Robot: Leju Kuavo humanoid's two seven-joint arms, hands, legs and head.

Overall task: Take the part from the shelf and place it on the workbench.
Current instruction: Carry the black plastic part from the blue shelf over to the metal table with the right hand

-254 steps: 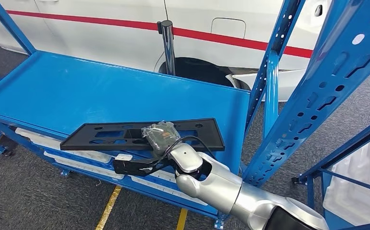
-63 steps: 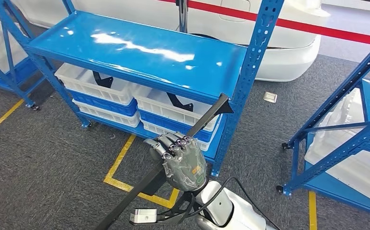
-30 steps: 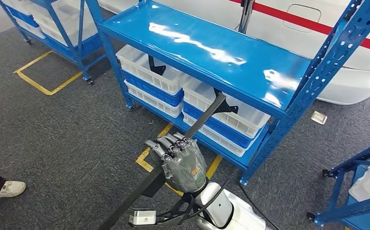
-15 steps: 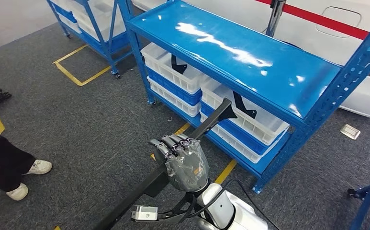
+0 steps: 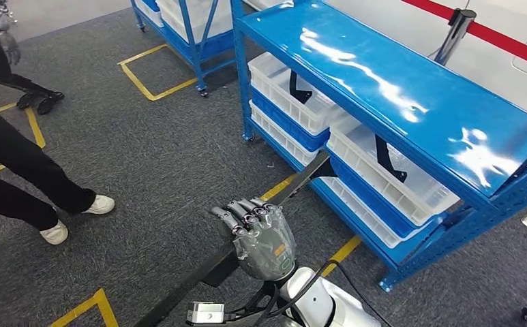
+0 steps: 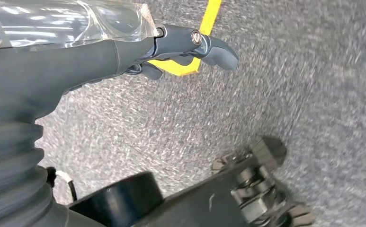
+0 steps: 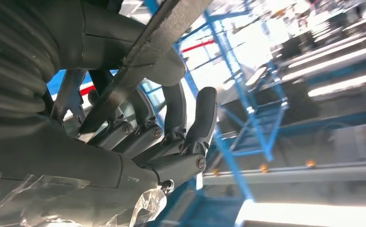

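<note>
Standing at far left, a person [image 5: 15, 163] in dark trousers, upper body cut off. Centre: right robot hand [image 5: 260, 235] gripping the long black part [image 5: 301, 178], held edge-on above the grey floor [image 5: 144, 136], lower end cut off by the frame. Right: blue shelf [image 5: 410, 102], top board bare; white bins [image 5: 390, 174] beneath hold black pieces [image 5: 383, 151], shapes hard to make out. Left robot hand [image 6: 185, 45] hangs over carpet, holding nothing, fingers loosely curled.

Right hand [image 5: 264, 238] raised, fingers curled closed
</note>
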